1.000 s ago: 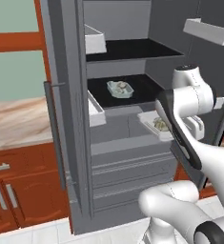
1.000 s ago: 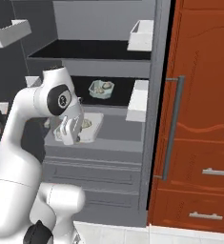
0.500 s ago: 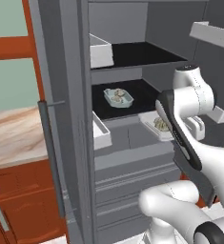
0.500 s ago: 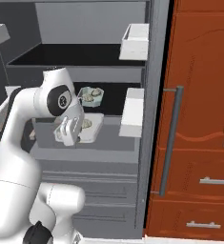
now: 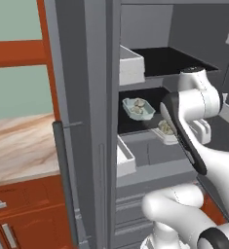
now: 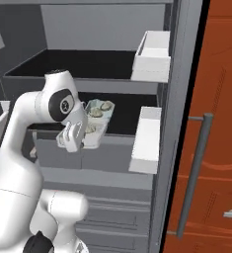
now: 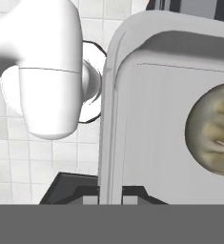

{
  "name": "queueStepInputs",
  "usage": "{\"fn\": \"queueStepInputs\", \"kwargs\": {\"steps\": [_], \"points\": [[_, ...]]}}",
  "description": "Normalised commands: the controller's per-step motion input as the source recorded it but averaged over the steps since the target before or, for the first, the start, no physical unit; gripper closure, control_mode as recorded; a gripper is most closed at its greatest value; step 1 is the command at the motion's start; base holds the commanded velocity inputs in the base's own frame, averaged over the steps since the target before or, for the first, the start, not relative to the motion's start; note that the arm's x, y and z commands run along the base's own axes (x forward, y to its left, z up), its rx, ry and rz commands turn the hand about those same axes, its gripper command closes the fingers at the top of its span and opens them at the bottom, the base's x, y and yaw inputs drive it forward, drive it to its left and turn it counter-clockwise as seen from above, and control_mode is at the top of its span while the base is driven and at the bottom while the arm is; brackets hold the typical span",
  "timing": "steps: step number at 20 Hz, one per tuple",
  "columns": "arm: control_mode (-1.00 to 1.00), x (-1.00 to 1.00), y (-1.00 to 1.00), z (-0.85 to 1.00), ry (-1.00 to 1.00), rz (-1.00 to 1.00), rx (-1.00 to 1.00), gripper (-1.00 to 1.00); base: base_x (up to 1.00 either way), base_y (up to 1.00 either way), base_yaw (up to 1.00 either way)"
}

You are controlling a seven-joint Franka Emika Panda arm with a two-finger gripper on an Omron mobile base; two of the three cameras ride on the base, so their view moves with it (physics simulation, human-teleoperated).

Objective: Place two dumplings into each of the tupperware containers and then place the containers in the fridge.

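One tub (image 5: 138,108) w/ dumplings (image 5: 140,103) is already sitting on the fridge (image 5: 94,121) shelf. The gripper (image 7: 109,198), pinched tight on the 2nd tub's (image 7: 156,119) rim, is holding it at the shelf edge. Just setting down & letting go left, I'd say.

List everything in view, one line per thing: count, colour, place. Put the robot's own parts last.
fridge: one, grey, open, black inner shelves, grey drawers below.
door bins: pale; two on the right door, more on the left door.
pale blue container: one, on the black middle shelf, dumplings inside.
pale grey container: one, held at its rim in front of that shelf.
dumplings: beige-grey, in both containers; one shows large in the hand view.
cabinets: red-brown wood, metal handles, on both sides of the fridge.
counter: one, pale marbled, left of the fridge.
floor: white tiles, beneath the held container.
gripper: one, jaws shut on the grey container's rim.
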Motion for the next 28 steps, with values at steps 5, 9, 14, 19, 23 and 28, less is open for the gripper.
{"fn": "queueStepInputs", "kwargs": {"steps": [5,9,14,19,23,28], "points": [[1.00,0.00,0.00,0.00,0.00,0.00,0.00,1.00,0.49,-0.36,0.13],[1.00,0.00,0.00,0.00,0.00,0.00,0.00,1.00,0.61,-0.16,0.09],[1.00,0.00,0.00,0.00,0.00,0.00,0.00,1.00,0.46,-0.01,0.02],[1.00,0.00,0.00,0.00,0.00,0.00,0.00,1.00,0.17,0.00,0.00],[-1.00,-0.10,0.00,0.00,-0.03,0.00,0.00,1.00,0.00,0.00,0.00],[-1.00,-0.76,-0.09,0.13,-0.60,0.00,0.06,1.00,0.00,0.00,0.00]]}}
